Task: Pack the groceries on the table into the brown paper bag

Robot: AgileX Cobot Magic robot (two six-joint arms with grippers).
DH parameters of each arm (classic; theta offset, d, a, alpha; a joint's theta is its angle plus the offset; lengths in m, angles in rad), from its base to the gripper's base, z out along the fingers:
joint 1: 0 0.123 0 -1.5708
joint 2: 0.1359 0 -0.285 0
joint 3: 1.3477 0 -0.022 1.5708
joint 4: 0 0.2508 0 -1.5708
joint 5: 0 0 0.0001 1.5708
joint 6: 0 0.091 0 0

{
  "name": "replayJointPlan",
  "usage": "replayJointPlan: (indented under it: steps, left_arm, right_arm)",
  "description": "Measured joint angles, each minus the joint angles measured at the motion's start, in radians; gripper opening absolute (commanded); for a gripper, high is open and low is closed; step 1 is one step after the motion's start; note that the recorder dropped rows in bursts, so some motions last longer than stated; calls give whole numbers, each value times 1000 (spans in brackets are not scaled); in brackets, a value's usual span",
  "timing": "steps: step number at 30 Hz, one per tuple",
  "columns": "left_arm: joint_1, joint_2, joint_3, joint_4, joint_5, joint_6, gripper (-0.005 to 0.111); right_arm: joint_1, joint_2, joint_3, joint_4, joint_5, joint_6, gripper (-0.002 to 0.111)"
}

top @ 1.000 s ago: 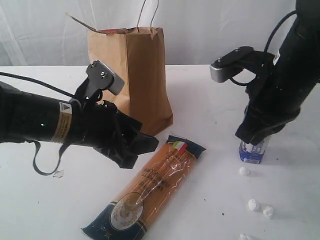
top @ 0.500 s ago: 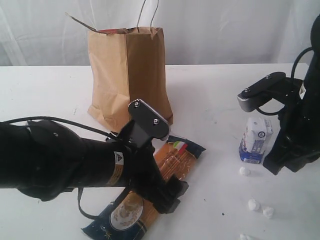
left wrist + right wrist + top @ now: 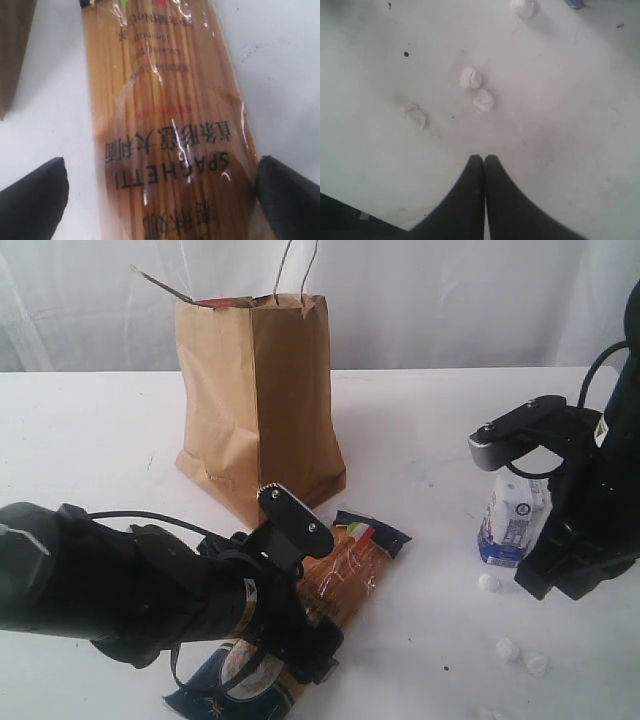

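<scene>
Left wrist view: wide-open jaws on the left gripper (image 3: pixel 162 200), one finger either side of the spaghetti pack (image 3: pixel 165 100); contact not discernible. Right wrist view: right gripper (image 3: pixel 484 162) clenched, empty, above bare table (image 3: pixel 570 125) near white lumps (image 3: pixel 471 78). Exterior view: pack flat, long axis diagonal, far end toward upright paper bag (image 3: pixel 260 390); spaghetti visible through clear wrapper. Well right of pack, upright carton (image 3: pixel 510 520).

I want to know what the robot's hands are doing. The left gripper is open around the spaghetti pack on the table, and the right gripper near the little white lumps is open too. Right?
Not quite: the right gripper is shut, its jaws pressed together in the right wrist view. The left gripper is open around the spaghetti pack on the table.
</scene>
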Motion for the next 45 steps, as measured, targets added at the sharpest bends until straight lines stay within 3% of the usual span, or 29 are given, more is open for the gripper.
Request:
replayJointPlan:
  steps: [2, 5, 11, 21, 32, 41, 45]
  left_arm:
    - [0, 12, -4, 0, 0, 0, 96]
    - [0, 17, -10, 0, -5, -7, 75]
    - [-2, 15, -13, 0, -39, -9, 1]
    - [6, -37, -8, 4, -119, -57, 0]
    - [90, -423, 3, 4, -167, -82, 0]
    - [97, -645, 3, 1, -229, -121, 0]
    - [97, -820, 3, 1, -168, -126, 0]
  right_arm:
    - [0, 0, 0, 22, 0, -18, 0]
    - [0, 0, 0, 58, 0, -41, 0]
    - [0, 0, 0, 74, 0, -51, 0]
    - [0, 0, 0, 80, 0, -55, 0]
    - [0, 0, 0, 80, 0, -56, 0]
    - [0, 0, 0, 80, -4, -58, 0]
    - [0, 0, 0, 80, -9, -58, 0]
